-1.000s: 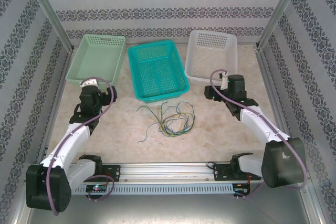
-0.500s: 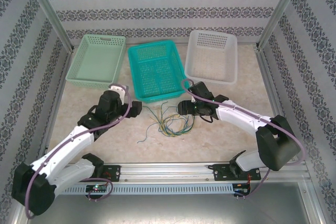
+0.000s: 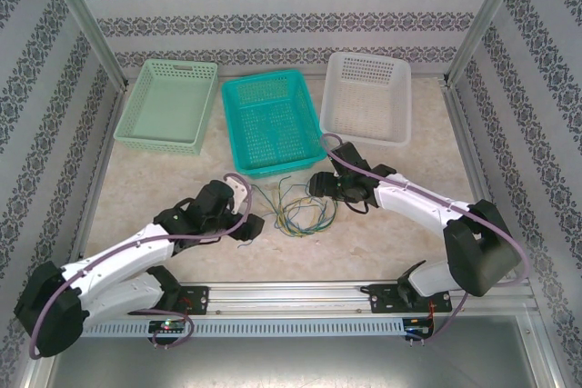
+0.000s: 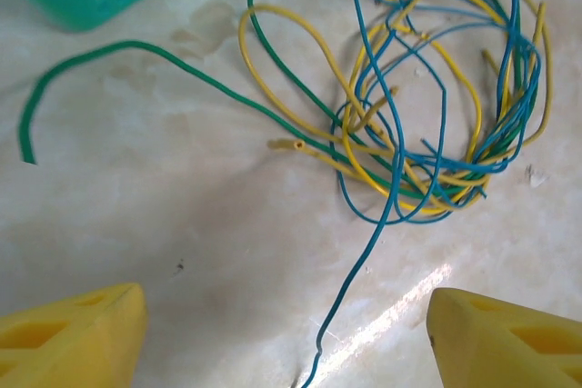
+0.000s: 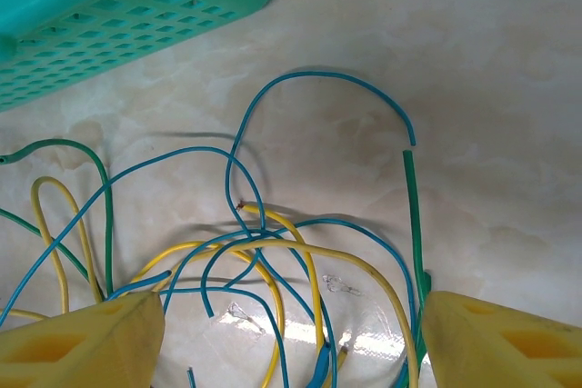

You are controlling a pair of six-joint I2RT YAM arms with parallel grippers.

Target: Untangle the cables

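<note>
The cables [image 3: 296,211], a loose tangle of yellow, blue and green wires, lie on the marbled table [image 3: 182,188] at 6 o'clock from the teal basket [image 3: 273,168]. The left gripper [image 3: 250,224] sits at 8 o'clock of the tangle, its jaws wide and holding nothing. From its wrist a blue strand [image 4: 364,261] trails down between the yellow fingers [image 4: 73,338]. The right gripper [image 3: 318,185] hovers at 1 o'clock, its jaws also wide and empty over the strands.
</note>
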